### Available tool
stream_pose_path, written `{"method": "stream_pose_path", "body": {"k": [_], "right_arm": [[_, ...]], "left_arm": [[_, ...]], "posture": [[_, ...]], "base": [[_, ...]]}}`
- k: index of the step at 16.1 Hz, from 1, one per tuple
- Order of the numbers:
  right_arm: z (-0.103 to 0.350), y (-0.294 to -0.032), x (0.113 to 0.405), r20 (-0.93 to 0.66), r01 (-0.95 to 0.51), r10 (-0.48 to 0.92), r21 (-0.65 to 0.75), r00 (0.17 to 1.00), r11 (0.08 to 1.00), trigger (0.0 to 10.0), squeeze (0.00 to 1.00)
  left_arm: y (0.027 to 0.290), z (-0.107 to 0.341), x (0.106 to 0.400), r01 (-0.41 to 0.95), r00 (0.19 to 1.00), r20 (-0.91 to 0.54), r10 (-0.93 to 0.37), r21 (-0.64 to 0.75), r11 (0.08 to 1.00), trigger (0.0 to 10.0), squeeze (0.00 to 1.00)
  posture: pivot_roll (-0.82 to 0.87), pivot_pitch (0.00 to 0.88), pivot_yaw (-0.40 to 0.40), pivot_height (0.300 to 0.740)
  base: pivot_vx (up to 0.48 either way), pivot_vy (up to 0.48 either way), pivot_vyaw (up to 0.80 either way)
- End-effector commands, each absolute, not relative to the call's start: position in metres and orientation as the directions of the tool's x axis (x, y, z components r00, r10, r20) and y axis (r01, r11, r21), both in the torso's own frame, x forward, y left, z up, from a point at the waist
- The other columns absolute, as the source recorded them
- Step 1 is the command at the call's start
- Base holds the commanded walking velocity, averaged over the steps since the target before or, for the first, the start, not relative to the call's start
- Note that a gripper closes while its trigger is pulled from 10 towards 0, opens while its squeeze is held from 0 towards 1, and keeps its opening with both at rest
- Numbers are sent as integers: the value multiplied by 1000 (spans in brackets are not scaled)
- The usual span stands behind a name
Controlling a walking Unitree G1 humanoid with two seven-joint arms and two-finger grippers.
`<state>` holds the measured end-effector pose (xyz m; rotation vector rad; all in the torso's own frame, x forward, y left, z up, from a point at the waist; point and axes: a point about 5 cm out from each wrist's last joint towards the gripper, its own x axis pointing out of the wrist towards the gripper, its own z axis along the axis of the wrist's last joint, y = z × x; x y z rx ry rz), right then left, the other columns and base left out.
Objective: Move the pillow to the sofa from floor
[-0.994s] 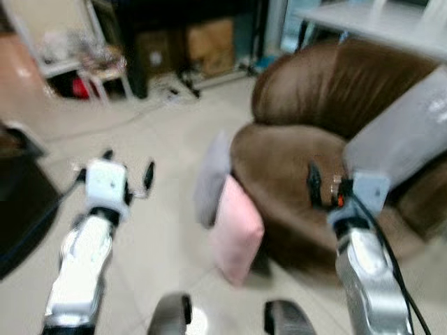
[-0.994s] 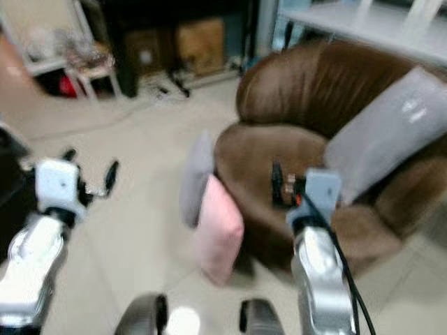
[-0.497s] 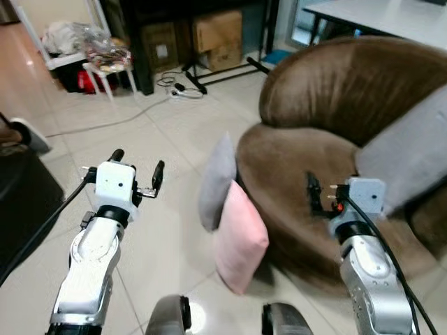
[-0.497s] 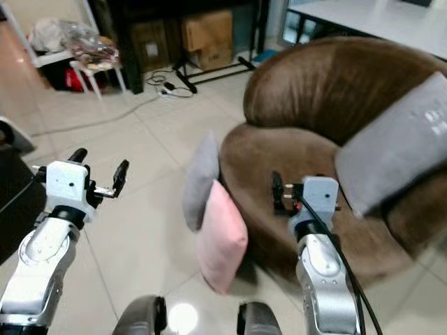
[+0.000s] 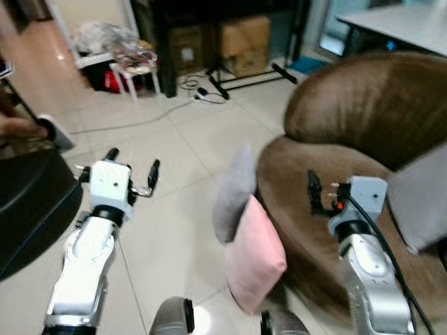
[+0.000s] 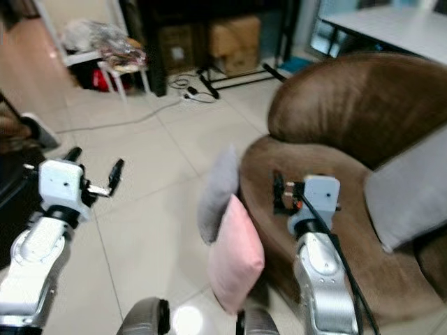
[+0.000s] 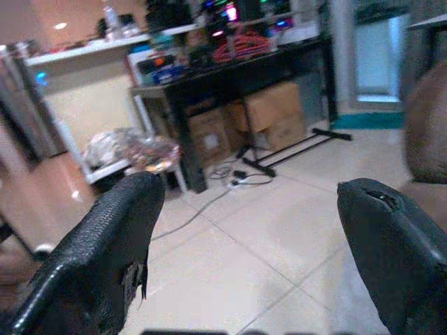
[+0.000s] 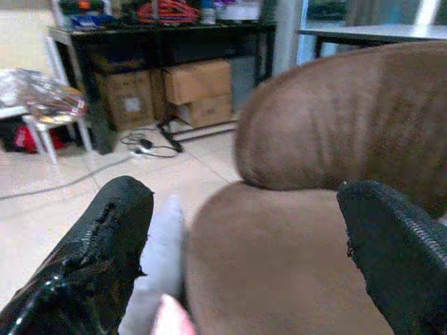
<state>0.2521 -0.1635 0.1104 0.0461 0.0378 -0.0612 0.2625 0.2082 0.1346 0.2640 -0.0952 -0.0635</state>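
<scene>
A pink pillow (image 5: 255,265) stands on edge on the tiled floor, leaning on the front of the brown sofa (image 5: 356,118). A grey pillow (image 5: 234,194) leans just behind it, also against the sofa. My left gripper (image 5: 133,162) is held up over bare floor to the left of both pillows, open and empty. My right gripper (image 8: 244,209) is open and empty too, raised in front of the sofa seat, right of the pillows. Past its fingers (image 8: 105,237) the wrist view catches the grey pillow (image 8: 159,258) and the sofa's arm (image 8: 335,132).
A pale grey cushion (image 5: 419,192) lies on the sofa seat at the right. At the back stand a black desk (image 5: 209,21) with cardboard boxes (image 5: 244,35) under it, floor cables (image 5: 202,91) and a white stool (image 5: 133,70). A dark bulky object (image 5: 31,202) sits at my left.
The camera has swung left, so sofa and pillows have slid right in the picture. Both arms hold the same raised pose, both grippers still open.
</scene>
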Motion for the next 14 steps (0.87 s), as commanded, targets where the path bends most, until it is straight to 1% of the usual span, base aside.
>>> {"method": "stream_pose_path", "body": {"k": [1, 4, 8, 10, 14], "right_arm": [[116, -165, 253, -22, 65, -63, 68, 998, 996, 10000, 0], [116, -166, 254, -15, 70, -69, 55, 997, 996, 10000, 0], [116, -166, 256, -14, 72, -71, 72, 997, 995, 10000, 0], [116, -165, 255, -8, 60, -59, 99, 998, 993, 10000, 0], [114, -165, 255, -13, 62, -61, 93, 998, 994, 10000, 0]], "left_arm": [[206, 134, 263, 56, 993, 85, -81, 262, 963, 10000, 616], [207, 134, 264, 57, 993, 87, -82, 263, 963, 10000, 620], [208, 134, 265, 56, 993, 88, -82, 264, 963, 10000, 616], [206, 131, 266, 58, 993, 80, -83, 274, 960, 10000, 576], [206, 131, 267, 60, 993, 79, -85, 283, 957, 10000, 573]], "posture": [[-71, 0, 4, 646], [-69, 0, 3, 646], [-71, 0, 7, 646], [-75, 0, 12, 631], [-73, 0, 13, 591]], "base": [[304, 0, 0], [305, 0, 0], [300, 0, 0], [0, 0, 0], [0, 0, 0]]}}
